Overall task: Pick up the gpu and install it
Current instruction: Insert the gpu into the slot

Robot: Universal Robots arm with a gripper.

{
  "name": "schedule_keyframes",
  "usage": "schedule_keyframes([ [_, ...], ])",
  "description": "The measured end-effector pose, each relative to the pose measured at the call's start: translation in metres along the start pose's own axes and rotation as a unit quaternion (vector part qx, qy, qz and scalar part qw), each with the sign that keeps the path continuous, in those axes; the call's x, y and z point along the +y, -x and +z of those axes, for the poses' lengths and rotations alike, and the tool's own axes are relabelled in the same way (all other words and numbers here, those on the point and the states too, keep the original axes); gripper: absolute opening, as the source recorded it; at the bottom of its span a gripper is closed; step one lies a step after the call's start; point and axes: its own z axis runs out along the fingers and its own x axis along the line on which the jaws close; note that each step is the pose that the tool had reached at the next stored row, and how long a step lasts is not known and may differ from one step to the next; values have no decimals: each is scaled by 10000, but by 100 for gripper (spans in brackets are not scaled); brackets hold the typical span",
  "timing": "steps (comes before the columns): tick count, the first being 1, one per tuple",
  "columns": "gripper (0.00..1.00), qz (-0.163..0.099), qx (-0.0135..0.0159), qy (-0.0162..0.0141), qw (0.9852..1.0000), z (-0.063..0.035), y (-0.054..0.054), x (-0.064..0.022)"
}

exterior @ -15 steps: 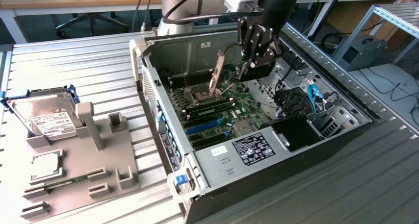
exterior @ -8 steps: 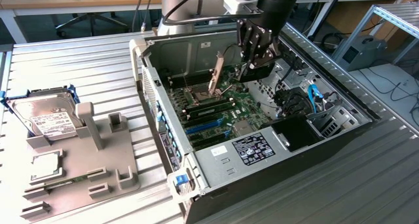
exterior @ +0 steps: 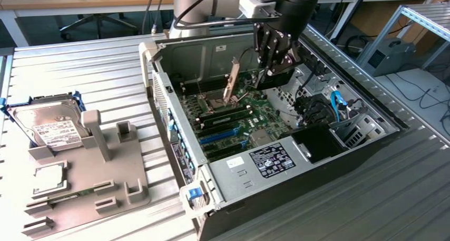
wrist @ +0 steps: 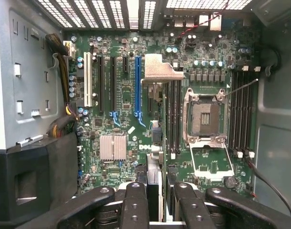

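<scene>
Wrist view looks down along the gripper (wrist: 157, 191) into an open computer case (wrist: 31, 86). Its black fingers (wrist: 135, 200) are partly closed and squeeze a thin dark card between them. That card is the gpu (wrist: 160, 71), seen from its edge, with its silver metal end piece at the far end. Below it lies the green motherboard (wrist: 121, 124). The gpu hangs over the board, near the long blue slot (wrist: 137, 86) and beside the open square CPU socket (wrist: 205, 117). I cannot tell if the card touches the board.

From the exterior view, the gripper (exterior: 275, 67) reaches down into the computer case (exterior: 176, 125) from above, holding the gpu (exterior: 231, 83) upright over the motherboard (exterior: 232, 119). On the exterior view's left, well apart from the case, a hard drive (exterior: 46, 125) stands in a grey holder tray (exterior: 134, 167) on the metal table (exterior: 84, 72).
</scene>
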Motion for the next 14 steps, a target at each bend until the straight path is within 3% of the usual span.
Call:
schedule_keyframes([
  [14,27,-3,0,0,10000,44,-16,33],
])
